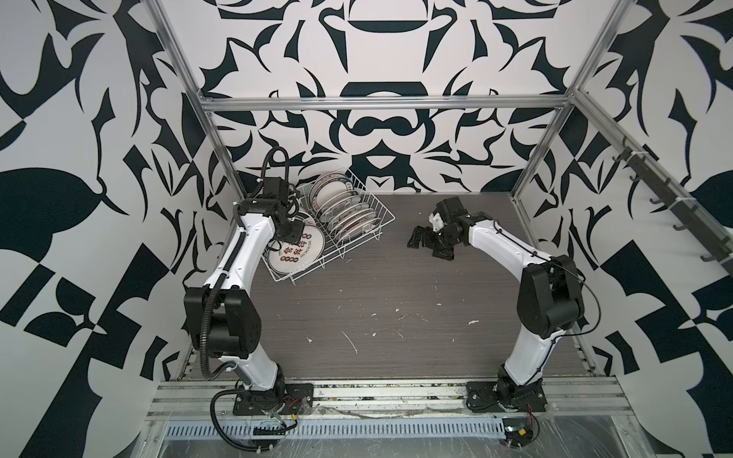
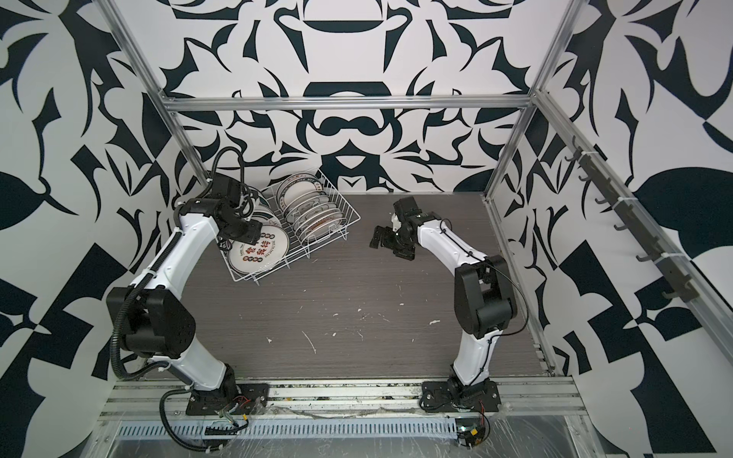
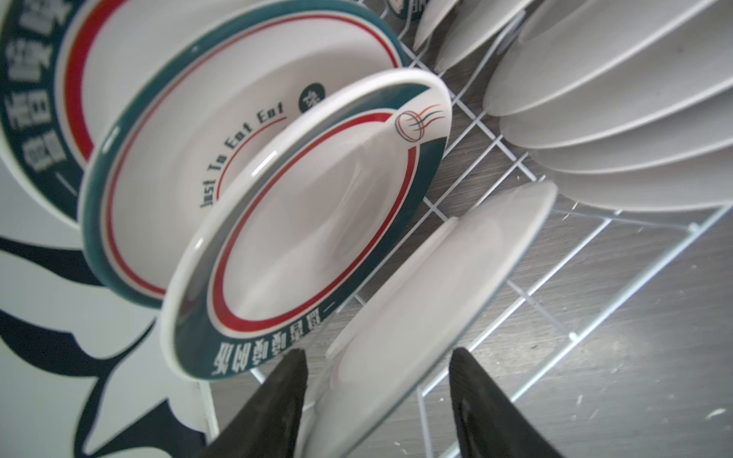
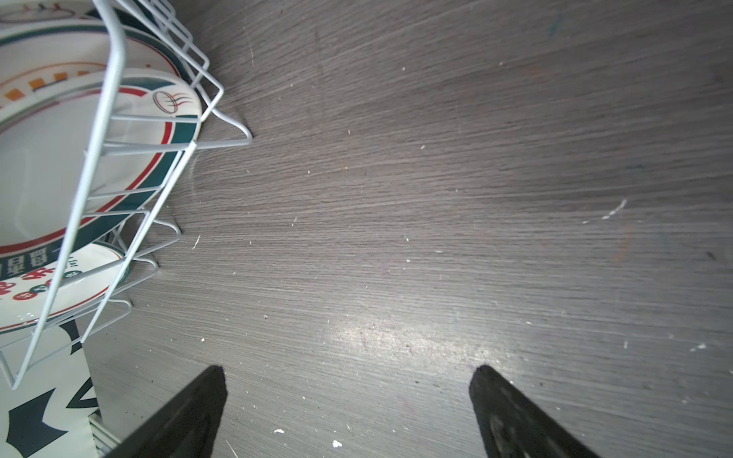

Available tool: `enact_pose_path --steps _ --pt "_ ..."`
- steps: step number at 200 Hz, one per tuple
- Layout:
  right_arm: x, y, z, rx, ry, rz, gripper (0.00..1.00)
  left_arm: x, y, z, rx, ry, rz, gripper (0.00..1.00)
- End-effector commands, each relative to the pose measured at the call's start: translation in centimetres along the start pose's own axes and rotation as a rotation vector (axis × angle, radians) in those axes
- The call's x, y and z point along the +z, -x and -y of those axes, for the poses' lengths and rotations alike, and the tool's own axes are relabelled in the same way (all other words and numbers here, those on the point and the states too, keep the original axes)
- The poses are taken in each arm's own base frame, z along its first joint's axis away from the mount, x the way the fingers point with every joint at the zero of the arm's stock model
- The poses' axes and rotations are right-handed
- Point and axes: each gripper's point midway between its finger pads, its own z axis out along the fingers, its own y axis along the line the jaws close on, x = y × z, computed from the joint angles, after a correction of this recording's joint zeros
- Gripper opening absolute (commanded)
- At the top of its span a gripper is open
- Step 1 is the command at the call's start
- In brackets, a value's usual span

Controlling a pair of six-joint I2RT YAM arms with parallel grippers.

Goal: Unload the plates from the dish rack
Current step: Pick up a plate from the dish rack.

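**First plate about to leave the rack**

Unloading looks barely begun; the plates (image 1: 341, 206) stand in the dish rack (image 1: 381, 217), none on the desk (image 1: 396, 297) beside it; the left hand (image 3: 377, 357) reaches into the rack's front end, fingers (image 3: 273, 404) partly apart astride the rim of one plate (image 3: 428, 285); whether they press it I cannot tell; next, probably, a firm pinch, then a straight lift clear of the wires; the right hand (image 4: 349, 380) hangs wide open and empty beside the rack.
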Motion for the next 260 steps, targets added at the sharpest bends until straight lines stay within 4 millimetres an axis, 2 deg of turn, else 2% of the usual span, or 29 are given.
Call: enact_pose_path --steps 1,91,139,210,260 --pt "-1.6 0.8 -0.9 -0.021 0.029 0.052 1.00 0.7 -1.3 -0.1 0.003 0.009 -0.060 0.55" --pt "-2.8 0.6 -1.3 -0.076 0.056 0.073 1.00 1.3 -3.1 0.2 -0.038 0.006 -0.092 0.34" --pt "-2.9 0.7 -1.4 -0.087 0.076 0.065 1.00 1.1 -3.2 0.3 -0.051 0.012 -0.050 0.22" --pt "-3.9 0.9 -1.5 -0.097 0.082 0.086 1.00 0.4 -3.2 0.3 -0.055 0.015 -0.029 0.11" --pt "-3.4 0.7 -1.7 -0.089 0.105 0.071 1.00 -0.5 -3.2 0.0 -0.070 0.035 -0.004 0.04"
